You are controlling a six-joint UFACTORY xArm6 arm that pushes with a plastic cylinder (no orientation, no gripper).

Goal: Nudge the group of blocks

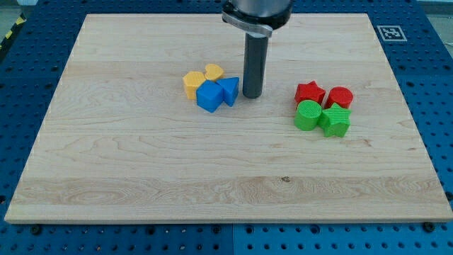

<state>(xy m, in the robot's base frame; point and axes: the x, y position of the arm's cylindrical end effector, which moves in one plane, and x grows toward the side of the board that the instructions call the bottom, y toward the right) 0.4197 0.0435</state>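
Note:
My tip (252, 95) stands on the board just right of a tight cluster of blocks, close to the blue triangle (228, 90), with a thin gap or light contact that I cannot tell apart. The cluster holds a blue cube (209, 97), the blue triangle, a yellow hexagon (192, 83) and a yellow heart (214, 71). A second cluster lies to the view's right: a red star (309, 93), a red round block (340, 97), a green round block (307, 115) and a green star (335, 121).
The wooden board (141, 170) lies on a blue perforated table. A fiducial marker (390, 32) sits past the board's top right corner. The arm's dark housing (257, 13) hangs over the board's top edge.

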